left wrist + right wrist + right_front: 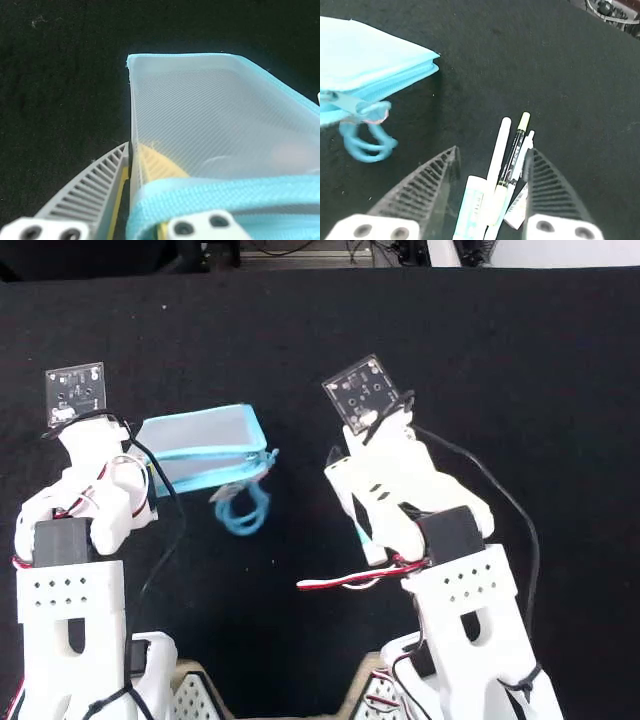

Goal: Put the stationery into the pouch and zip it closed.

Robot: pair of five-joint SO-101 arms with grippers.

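Closing the right end effector [491,151] is the main hazard point: its ribbed grey fingers [427,182] stand spread on either side of a loose bundle of stationery [506,160], namely a white pen, a black marker with a pale cap and short white tubes, lying on the black counter [560,75]. The items lie fanned rather than parallel, so an uneven squeeze may eject one or clamp only some of them. The translucent light-blue mesh pouch [205,448] is held above the counter at the left arm's side, apart from the bundle, with its blue cord zip loop [243,508] trailing toward it. The left end effector [134,155] pinches the pouch's end wall; a weak pinch may let the pouch slide during insertion. Whether the pouch mouth is open cannot be told, and a shut zip would block entry.
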